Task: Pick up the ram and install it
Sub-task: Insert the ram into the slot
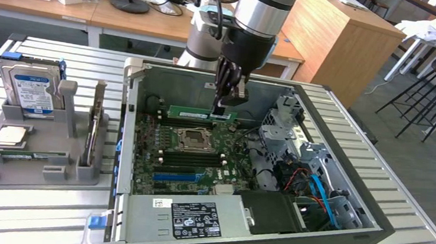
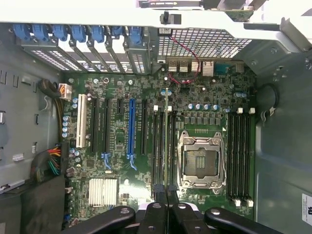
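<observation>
My fingers (image 1: 221,100) are clamped nearly shut on the ram (image 1: 191,114), holding it edge-down inside the computer case (image 1: 359,181), over the black memory slots (image 2: 157,146) beside the processor socket (image 2: 200,161). I judge this the installing step. Seating it calls for squaring it up with one slot.

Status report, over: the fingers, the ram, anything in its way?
Fingers shut on the ram. Ram held edge-down over the memory slots beside the CPU socket. Nothing seen across those slots.

The ram (image 1: 187,113) is green circuit board, the case (image 1: 174,85) matt grey metal, the table (image 1: 36,212) ribbed metal.
</observation>
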